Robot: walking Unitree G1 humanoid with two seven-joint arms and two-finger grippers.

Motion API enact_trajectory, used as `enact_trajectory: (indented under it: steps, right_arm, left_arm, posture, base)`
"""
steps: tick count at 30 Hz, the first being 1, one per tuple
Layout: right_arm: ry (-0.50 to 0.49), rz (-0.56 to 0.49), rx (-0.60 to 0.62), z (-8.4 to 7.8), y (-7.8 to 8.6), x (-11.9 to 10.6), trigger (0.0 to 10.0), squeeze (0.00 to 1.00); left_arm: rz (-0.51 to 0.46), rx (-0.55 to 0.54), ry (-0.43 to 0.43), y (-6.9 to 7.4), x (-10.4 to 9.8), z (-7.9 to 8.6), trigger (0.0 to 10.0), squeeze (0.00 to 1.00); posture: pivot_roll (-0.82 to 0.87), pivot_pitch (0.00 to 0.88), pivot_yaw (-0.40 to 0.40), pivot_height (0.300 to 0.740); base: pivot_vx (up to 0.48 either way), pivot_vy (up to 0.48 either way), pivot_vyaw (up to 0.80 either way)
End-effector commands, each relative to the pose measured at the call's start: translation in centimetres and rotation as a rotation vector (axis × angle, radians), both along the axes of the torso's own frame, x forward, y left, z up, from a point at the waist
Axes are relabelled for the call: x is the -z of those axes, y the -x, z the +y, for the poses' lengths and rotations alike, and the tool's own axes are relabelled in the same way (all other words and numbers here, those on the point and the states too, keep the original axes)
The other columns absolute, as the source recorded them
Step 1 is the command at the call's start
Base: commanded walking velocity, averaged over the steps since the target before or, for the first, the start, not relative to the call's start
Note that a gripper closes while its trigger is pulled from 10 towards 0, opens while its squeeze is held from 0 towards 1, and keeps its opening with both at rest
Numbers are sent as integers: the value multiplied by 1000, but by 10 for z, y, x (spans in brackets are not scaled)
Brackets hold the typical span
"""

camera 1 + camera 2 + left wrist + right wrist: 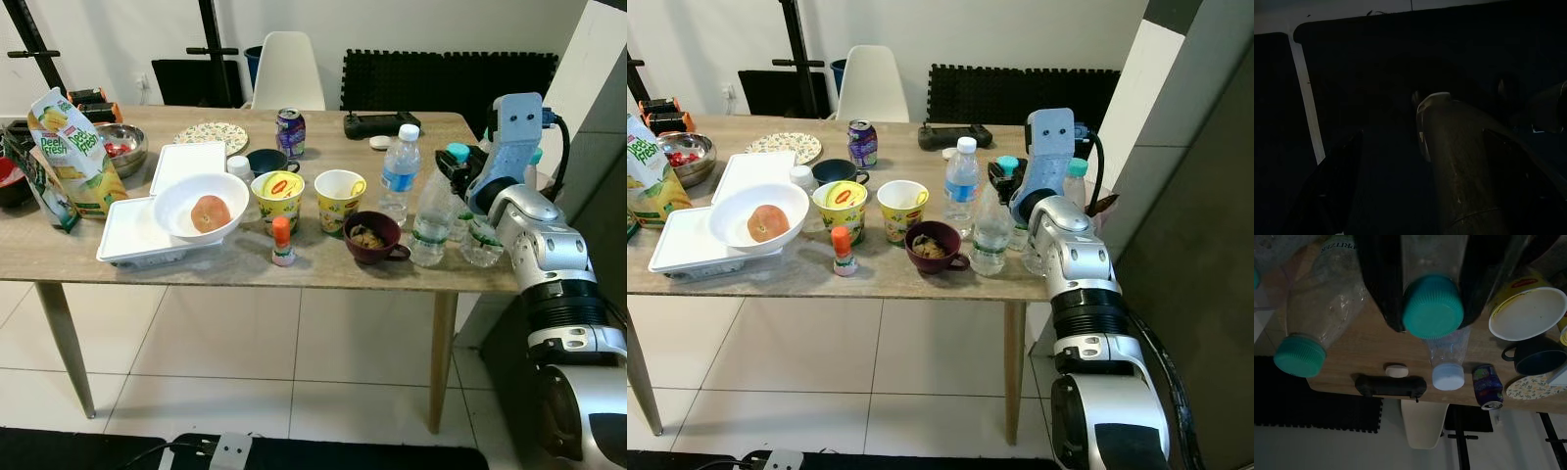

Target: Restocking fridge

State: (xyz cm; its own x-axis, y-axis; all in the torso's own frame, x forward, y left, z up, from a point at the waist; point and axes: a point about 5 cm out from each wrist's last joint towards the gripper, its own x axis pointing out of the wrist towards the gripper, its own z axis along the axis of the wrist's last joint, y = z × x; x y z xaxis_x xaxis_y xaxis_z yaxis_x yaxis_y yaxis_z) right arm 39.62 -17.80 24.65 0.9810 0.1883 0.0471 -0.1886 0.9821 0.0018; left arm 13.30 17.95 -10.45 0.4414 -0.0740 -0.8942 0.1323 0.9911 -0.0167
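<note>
The right gripper (1432, 289) is raised over the desk's (323, 264) right end, its fingers (1382, 289) clamped on either side of a clear bottle with a teal cap (1433, 306). That held bottle (454, 186) stands in a cluster of bottles at about 3 o'clock on the desk; I count at least four: the held one, a white-capped water bottle with a blue label (400, 174), a clear one in front (429, 223), and another teal-capped one (1315, 313) just beside the held one. More may be hidden behind the arm.

Two yellow paper cups (278, 196) (339, 199) stand side by side at the centre. A dark red mug (372, 236) sits in front of them at 5 o'clock, and a dark blue mug (266, 161) behind them. A small orange-capped bottle (282, 242) stands near the front edge. One white bowl holding a peach (202, 208) rests on a white tray (132, 235) at 8 o'clock. One juice carton (67, 152) stands at 9 o'clock, beside a metal bowl (125, 145). One purple can (290, 132), a patterned plate (212, 135) and a black controller (381, 123) lie towards 12 o'clock.

The left wrist view is very dark, and I cannot tell how the left gripper's fingers stand.
</note>
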Motion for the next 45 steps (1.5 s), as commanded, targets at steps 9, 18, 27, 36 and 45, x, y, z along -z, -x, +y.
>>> enact_trajectory:
  steps: [9, 18, 27, 36, 45]
  right_arm:
    - [-14, -17, 29, -8, 1, -4, 0, 0]
    - [-16, -111, -52, -10, 9, -28, 7176, 0]
    - [28, -191, -105, -9, 21, -49, 10000, 0]
    - [81, -268, -232, -12, 44, -75, 10000, 0]
    - [144, -402, -649, 1, 92, -85, 10000, 0]
  left_arm:
    - [50, 7, 1, 13, 4, 0, 10000, 0]
    - [41, -10, 17, 11, 4, -1, 10000, 0]
    - [39, -20, 27, 10, 4, -4, 10000, 0]
    - [39, -18, 25, 8, 3, -4, 10000, 0]
    - [42, -20, 29, 8, 3, -4, 10000, 0]
  posture:
    - [-12, 18, -54, 740]
    - [-15, 21, -54, 740]
    - [-22, 22, -51, 740]
    - [-25, 19, -43, 740]
    - [-28, 19, -40, 740]
  base:
    - [0, 0, 0]
    - [0, 0, 0]
    - [0, 0, 0]
    - [0, 0, 0]
    - [0, 0, 0]
